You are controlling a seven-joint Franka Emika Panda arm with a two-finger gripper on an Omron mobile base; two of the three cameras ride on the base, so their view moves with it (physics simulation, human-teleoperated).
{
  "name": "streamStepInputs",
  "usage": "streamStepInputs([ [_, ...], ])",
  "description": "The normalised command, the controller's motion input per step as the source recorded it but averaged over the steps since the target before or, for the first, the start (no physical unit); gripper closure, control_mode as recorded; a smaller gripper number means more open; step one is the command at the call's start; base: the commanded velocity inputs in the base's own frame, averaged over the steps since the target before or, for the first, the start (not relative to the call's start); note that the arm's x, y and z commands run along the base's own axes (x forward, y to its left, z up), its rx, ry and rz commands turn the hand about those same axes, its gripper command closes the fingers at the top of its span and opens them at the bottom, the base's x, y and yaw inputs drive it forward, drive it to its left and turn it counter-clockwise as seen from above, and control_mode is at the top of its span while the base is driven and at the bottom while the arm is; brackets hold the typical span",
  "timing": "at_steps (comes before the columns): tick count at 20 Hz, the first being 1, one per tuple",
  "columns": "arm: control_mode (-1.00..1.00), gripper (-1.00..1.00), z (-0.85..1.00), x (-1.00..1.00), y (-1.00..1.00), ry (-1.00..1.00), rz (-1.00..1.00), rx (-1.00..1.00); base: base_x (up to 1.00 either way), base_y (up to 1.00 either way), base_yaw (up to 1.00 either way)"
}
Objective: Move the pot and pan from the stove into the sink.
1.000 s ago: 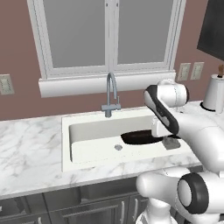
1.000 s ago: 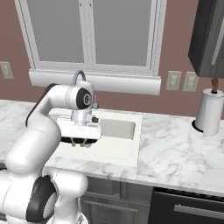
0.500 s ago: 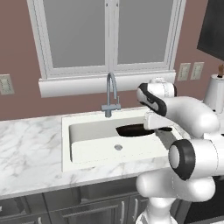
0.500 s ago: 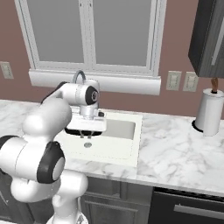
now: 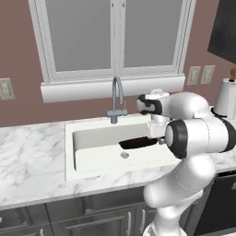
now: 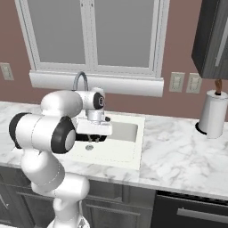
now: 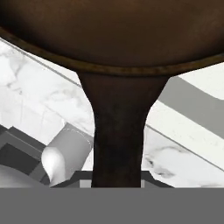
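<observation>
The pan (image 5: 137, 143), a dark skillet with a brown inside, hangs low inside the sink (image 5: 69, 154), right of the drain. My gripper (image 5: 157, 134) is shut on its long black handle at the basin's right side. In the hand view the pan (image 7: 113, 30) spreads across the top, and its handle runs down into the gripper (image 7: 117, 175). From the right base view the gripper (image 6: 92, 136) hangs over the sink (image 6: 133, 147) behind my forearm, and a dark sliver of the pan (image 6: 81, 137) shows. The pot and the stove are out of view.
A curved silver faucet (image 5: 117, 99) rises behind the basin, close to the arm. White marble counter (image 6: 178, 151) runs on both sides. A paper towel roll (image 6: 213, 115) stands at the far right by the wall. My elbow bulks in front of the sink's right half.
The arm's elbow has risen in front of the sink. The pan has shifted a little to the left inside the basin, still gripped by its handle.
</observation>
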Motion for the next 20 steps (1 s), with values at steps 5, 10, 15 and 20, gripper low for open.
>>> streamStepInputs([
  [5, -1.00, 1.00, -0.55, 0.27, -0.10, 0.01, 0.10, 0.00, 0.00, 0.00, 0.00],
  [10, -1.00, 1.00, -0.32, 0.30, -0.12, -0.01, 0.08, 0.00, 0.00, 0.00, 0.00],
  [15, -1.00, 1.00, -0.16, 0.19, -0.01, -0.04, 0.03, 0.00, 0.00, 0.00, 0.00],
  [20, -1.00, 1.00, -0.23, 0.20, -0.01, -0.07, 0.02, 0.00, 0.00, 0.00, 0.00],
])
